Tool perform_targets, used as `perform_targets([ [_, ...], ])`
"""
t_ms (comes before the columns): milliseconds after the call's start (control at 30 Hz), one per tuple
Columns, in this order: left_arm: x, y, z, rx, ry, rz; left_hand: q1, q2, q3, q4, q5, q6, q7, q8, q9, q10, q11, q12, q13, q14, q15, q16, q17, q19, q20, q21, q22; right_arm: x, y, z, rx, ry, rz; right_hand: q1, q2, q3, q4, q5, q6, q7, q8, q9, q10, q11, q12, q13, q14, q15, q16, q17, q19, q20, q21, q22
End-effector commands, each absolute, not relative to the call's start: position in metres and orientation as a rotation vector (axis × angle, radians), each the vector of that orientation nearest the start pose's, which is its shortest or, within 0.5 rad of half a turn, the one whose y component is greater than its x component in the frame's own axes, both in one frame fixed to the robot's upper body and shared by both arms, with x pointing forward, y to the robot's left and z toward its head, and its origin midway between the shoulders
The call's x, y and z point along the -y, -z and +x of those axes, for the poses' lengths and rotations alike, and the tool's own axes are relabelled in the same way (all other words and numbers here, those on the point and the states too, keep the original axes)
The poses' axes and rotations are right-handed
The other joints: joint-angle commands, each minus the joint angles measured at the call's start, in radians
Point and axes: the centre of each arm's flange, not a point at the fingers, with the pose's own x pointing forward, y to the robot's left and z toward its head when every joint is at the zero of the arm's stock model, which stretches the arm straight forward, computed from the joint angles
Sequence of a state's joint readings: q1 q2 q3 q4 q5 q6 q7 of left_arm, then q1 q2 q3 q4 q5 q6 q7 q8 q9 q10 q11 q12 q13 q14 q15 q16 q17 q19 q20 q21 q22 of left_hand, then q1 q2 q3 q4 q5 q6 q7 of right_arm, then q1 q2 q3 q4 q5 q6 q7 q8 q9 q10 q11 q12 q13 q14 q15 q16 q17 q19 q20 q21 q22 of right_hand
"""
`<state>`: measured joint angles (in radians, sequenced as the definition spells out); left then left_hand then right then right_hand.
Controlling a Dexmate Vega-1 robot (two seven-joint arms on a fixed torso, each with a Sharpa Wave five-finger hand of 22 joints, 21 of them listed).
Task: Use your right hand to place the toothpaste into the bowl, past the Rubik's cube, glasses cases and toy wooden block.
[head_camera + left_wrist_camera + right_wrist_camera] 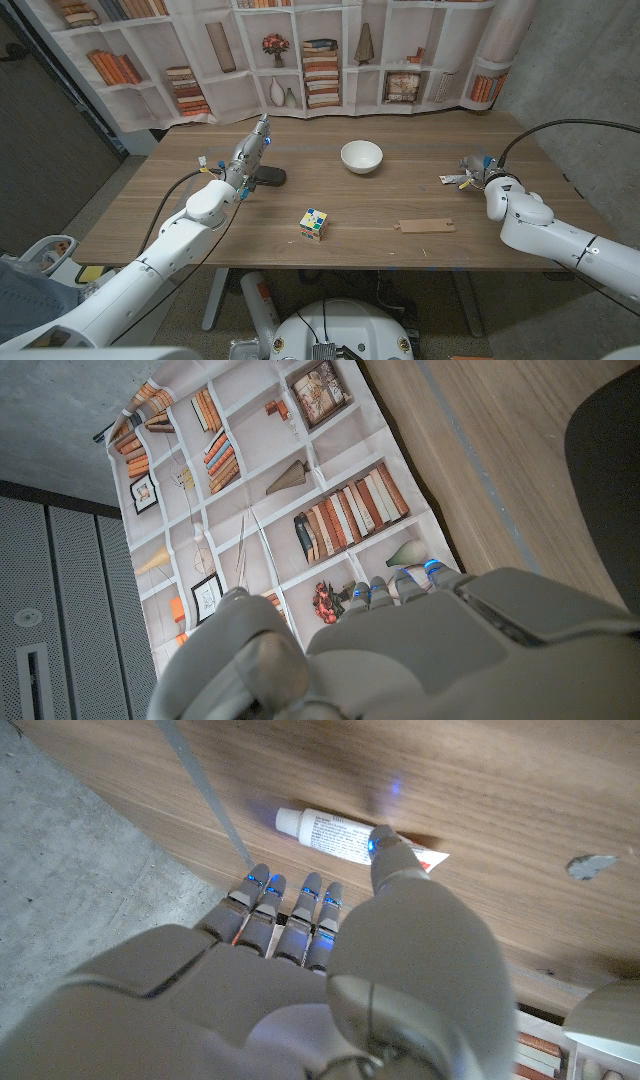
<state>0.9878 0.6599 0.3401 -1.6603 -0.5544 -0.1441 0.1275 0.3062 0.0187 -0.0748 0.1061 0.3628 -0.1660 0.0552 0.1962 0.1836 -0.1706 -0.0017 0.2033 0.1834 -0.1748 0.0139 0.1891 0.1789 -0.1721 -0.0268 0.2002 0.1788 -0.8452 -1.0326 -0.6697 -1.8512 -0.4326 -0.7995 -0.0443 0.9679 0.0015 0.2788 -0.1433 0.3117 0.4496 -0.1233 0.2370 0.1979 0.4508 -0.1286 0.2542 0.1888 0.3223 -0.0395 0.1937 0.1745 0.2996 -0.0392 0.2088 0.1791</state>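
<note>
Robot's right hand [478, 170] sat at the table's right side, right over the toothpaste [345, 834]. From the wrist view its fingers [290, 915] were curled down short of the tube and a thumb tip reached to the tube's flat end; whether anything had closed on the tube I could not tell. The tube itself lay flat on the table [400, 200], cap end pointing away from the thumb.

Largest risk, as I judged it: the tube was thin and lay low on the wood, so fingers that came down a little off could have pushed it sideways or rolled it out from under the palm instead of gripping it.

Next, the carry. The bowl [361, 156] stood well apart toward the table's middle, with the wooden block [427, 226] and the Rubik's cube [313, 224] nearer the front edge. A low sweep could have clipped the block; a weak hold could have dropped the tube short.

Smaller still: a hard release might have tipped the light bowl.

Left hand [250, 155] stood by the dark glasses case [268, 178], fingers straight and holding nothing.
</note>
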Motion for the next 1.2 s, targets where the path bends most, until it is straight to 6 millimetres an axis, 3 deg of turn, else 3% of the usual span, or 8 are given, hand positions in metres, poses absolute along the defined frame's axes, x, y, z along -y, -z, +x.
perform_targets([
  [33, -0.2774, 0.0138, 0.5979, 0.598, 0.183, 0.117, 0.008, 0.004, -0.006, 0.000, 0.004, -0.006, 0.000, 0.000, 0.003, -0.010, 0.000, -0.002, 0.002, -0.057, 0.002, -0.002, 0.003, -0.175, -0.014, -0.002, 0.004, 0.3736, 0.0422, 0.5984, 0.018, 0.389, -1.464, 0.014, 0.001, 0.005, 0.005, -0.006, 0.019, -0.007, 0.006, 0.003, 0.026, -0.008, 0.010, 0.002, 0.024, -0.086, 0.012, 0.006, 0.012, -0.040, 0.006, 0.003],
  [233, -0.2782, 0.0153, 0.5980, 0.608, 0.174, 0.111, 0.008, 0.005, -0.008, 0.000, 0.004, -0.006, 0.001, 0.000, 0.003, -0.009, -0.001, -0.002, 0.002, -0.058, 0.000, -0.002, 0.003, -0.176, -0.013, -0.003, 0.004, 0.3742, 0.0454, 0.6012, 0.003, 0.390, -1.471, 0.015, 0.002, 0.006, 0.005, -0.007, 0.030, -0.010, 0.008, 0.003, 0.033, -0.008, 0.011, 0.002, 0.029, -0.089, 0.010, 0.006, 0.017, -0.040, 0.006, 0.003],
  [267, -0.2780, 0.0151, 0.5972, 0.620, 0.169, 0.110, 0.008, 0.005, -0.008, 0.000, 0.004, -0.006, 0.001, 0.000, 0.003, -0.010, 0.000, -0.002, 0.002, -0.057, 0.001, -0.002, 0.003, -0.176, -0.012, -0.002, 0.004, 0.3743, 0.0458, 0.6017, 0.003, 0.387, -1.472, 0.016, 0.005, 0.007, 0.006, -0.007, 0.036, -0.006, 0.009, 0.003, 0.036, -0.003, 0.012, 0.002, 0.038, -0.091, 0.012, 0.006, 0.017, -0.041, 0.006, 0.003],
  [300, -0.2779, 0.0144, 0.5969, 0.618, 0.173, 0.113, 0.008, 0.005, -0.009, 0.000, 0.004, -0.003, -0.001, 0.001, 0.003, -0.009, -0.001, -0.002, 0.002, -0.057, 0.001, -0.002, 0.003, -0.176, -0.009, -0.002, 0.004, 0.3744, 0.0461, 0.6021, 0.001, 0.389, -1.471, 0.016, 0.008, 0.008, 0.007, -0.009, 0.040, -0.001, 0.008, 0.004, 0.044, 0.022, 0.015, 0.003, 0.047, -0.093, 0.012, 0.007, 0.022, -0.044, 0.006, 0.003],
  [367, -0.2779, 0.0139, 0.5976, 0.616, 0.176, 0.111, 0.008, 0.006, -0.009, 0.000, 0.004, -0.002, -0.001, 0.002, 0.003, -0.009, -0.003, -0.001, 0.002, -0.057, 0.001, -0.002, 0.003, -0.176, -0.008, -0.002, 0.004, 0.3745, 0.0465, 0.6029, -0.004, 0.395, -1.472, 0.016, 0.011, 0.009, 0.009, -0.011, 0.052, 0.007, 0.009, 0.003, 0.054, 0.028, 0.017, 0.005, 0.076, -0.102, 0.020, 0.009, 0.029, -0.045, 0.007, 0.003],
  [600, -0.2760, 0.0137, 0.5990, 0.605, 0.178, 0.114, 0.009, 0.007, -0.011, 0.000, 0.004, 0.000, -0.002, 0.003, 0.003, -0.007, -0.006, -0.001, 0.002, -0.056, -0.001, -0.001, 0.003, -0.175, -0.005, -0.001, 0.004, 0.3765, 0.0475, 0.6049, -0.011, 0.401, -1.469, 0.016, 0.014, 0.011, 0.010, -0.015, 0.080, 0.002, 0.014, 0.003, 0.072, 0.022, 0.023, 0.006, 0.099, -0.109, 0.022, 0.010, 0.039, -0.049, 0.009, 0.003],
  [900, -0.2737, 0.0117, 0.5973, 0.604, 0.178, 0.118, 0.010, 0.009, -0.014, 0.000, 0.004, -0.001, -0.002, 0.002, 0.003, -0.009, -0.005, -0.001, 0.002, -0.057, -0.001, -0.001, 0.003, -0.176, -0.003, -0.001, 0.004, 0.3791, 0.0477, 0.6051, -0.012, 0.413, -1.461, 0.012, 0.035, 0.019, 0.018, -0.020, 0.111, 0.000, 0.015, 0.002, 0.086, 0.026, 0.025, 0.009, 0.192, -0.132, 0.048, 0.020, 0.046, -0.046, 0.007, 0.004],
  [1200, -0.2715, 0.0135, 0.5957, 0.602, 0.173, 0.120, 0.011, 0.010, -0.015, 0.000, 0.004, -0.001, -0.003, 0.002, 0.003, -0.010, -0.004, -0.002, 0.002, -0.057, -0.001, -0.002, 0.003, -0.178, 0.001, -0.001, 0.004, 0.3794, 0.0501, 0.6064, -0.006, 0.427, -1.467, 0.001, 0.039, 0.019, 0.023, -0.029, 0.174, -0.009, 0.027, 0.001, 0.125, 0.003, 0.038, 0.012, 0.262, -0.153, 0.065, 0.030, 0.068, -0.043, 0.011, 0.005],
])
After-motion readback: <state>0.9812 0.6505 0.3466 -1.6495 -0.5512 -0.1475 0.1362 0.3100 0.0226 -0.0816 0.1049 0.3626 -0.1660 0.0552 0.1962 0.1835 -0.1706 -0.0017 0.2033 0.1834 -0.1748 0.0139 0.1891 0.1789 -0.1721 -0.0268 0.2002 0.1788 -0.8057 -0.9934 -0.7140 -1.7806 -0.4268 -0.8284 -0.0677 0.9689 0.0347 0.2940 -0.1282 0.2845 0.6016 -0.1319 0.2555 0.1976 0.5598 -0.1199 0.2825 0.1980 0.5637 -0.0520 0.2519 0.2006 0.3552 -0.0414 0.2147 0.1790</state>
